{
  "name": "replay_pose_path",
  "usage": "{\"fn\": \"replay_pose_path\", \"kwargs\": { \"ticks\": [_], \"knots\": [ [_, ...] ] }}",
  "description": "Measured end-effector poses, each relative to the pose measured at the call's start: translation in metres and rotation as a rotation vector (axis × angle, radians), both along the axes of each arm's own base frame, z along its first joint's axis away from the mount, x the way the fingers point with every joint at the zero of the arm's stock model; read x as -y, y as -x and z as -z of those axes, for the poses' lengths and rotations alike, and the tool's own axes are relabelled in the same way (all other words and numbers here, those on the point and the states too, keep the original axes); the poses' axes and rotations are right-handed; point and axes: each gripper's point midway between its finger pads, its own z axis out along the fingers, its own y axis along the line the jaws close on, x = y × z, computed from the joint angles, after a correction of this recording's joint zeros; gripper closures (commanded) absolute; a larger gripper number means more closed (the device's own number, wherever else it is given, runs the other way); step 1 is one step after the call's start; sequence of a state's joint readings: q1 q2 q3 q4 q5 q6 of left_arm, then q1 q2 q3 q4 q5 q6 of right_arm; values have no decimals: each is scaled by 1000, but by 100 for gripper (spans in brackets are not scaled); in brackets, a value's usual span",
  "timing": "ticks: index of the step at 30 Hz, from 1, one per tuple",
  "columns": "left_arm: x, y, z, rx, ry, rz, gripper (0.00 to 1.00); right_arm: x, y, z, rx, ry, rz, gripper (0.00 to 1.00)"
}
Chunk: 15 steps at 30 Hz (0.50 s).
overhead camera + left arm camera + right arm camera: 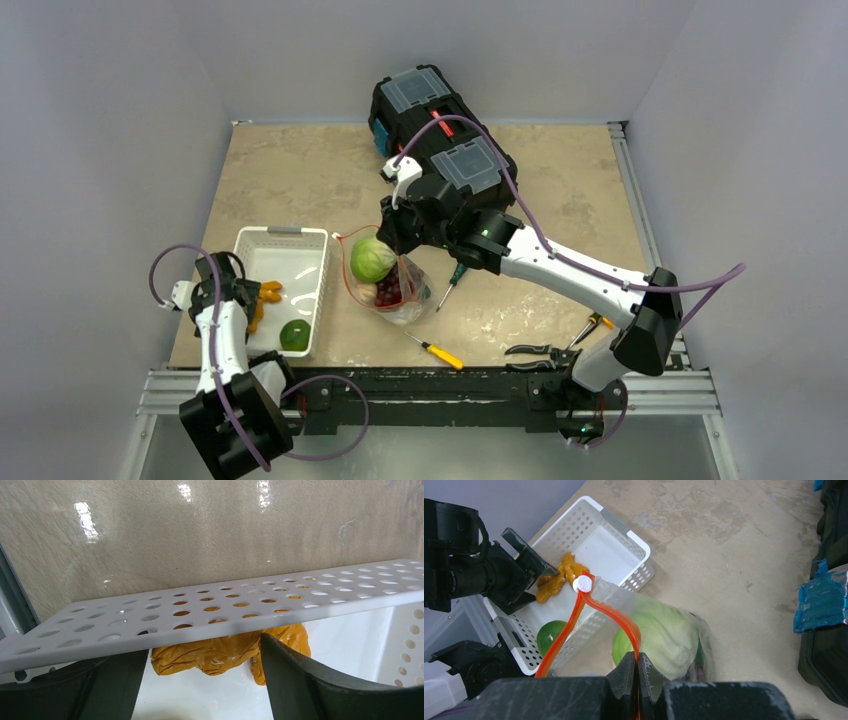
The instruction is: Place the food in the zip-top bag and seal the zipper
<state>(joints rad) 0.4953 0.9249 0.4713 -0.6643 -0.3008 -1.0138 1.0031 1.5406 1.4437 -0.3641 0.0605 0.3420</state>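
Top external, then the wrists.

M: Where does the food stand against the basket (pixel 322 290)?

J: Two pieces are in it: carrots (pixel 268 292) at its left wall and the green fruit (pixel 294 335) at its near right corner. The bag (pixel 415 300) lies just right of the basket, with the cabbage (pixel 372 259) in its mouth and the grapes (pixel 388 290) deeper inside.

M: Grippers?

J: The left gripper (pixel 204 647) is down inside the basket, jaws wide, one finger on each side of the carrots. Whether it touches them I cannot tell. The right gripper (pixel 637 660) is pinched tight on the zipper (pixel 619 617), holding the mouth up. The tab (pixel 583 584) is at the end nearest the basket.

M: Handling?

J: The carrots look light, glossy and a little rubbery, lumped in a bunch. My judgement is that they may squirm, so take them across the thick middle, not the tips. The bag is thin, floppy film with no shape of its own, so its mouth is only as open as the right pinch keeps it. The cabbage fills much of that mouth, and the carrots would have to slip past it.

M: Edges, room?

J: The basket's holed wall crosses the left wrist view just above the fingers, so lift clear of the rim before going right. The gap from basket to bag is narrow. The toolbox (pixel 440 130), screwdriver (pixel 440 352) and pliers (pixel 540 350) sit well right of the basket, beyond the bag and off the path.
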Motion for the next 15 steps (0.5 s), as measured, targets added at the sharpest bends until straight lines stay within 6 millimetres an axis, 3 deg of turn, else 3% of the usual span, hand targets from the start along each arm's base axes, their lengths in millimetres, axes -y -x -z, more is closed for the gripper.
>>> {"fn": "replay_pose_path", "kwargs": {
  "ticks": [15],
  "knots": [
    [-2,-3,-3,35,-20,0,56,0,0,0,0,-2,1,100]
  ]
}}
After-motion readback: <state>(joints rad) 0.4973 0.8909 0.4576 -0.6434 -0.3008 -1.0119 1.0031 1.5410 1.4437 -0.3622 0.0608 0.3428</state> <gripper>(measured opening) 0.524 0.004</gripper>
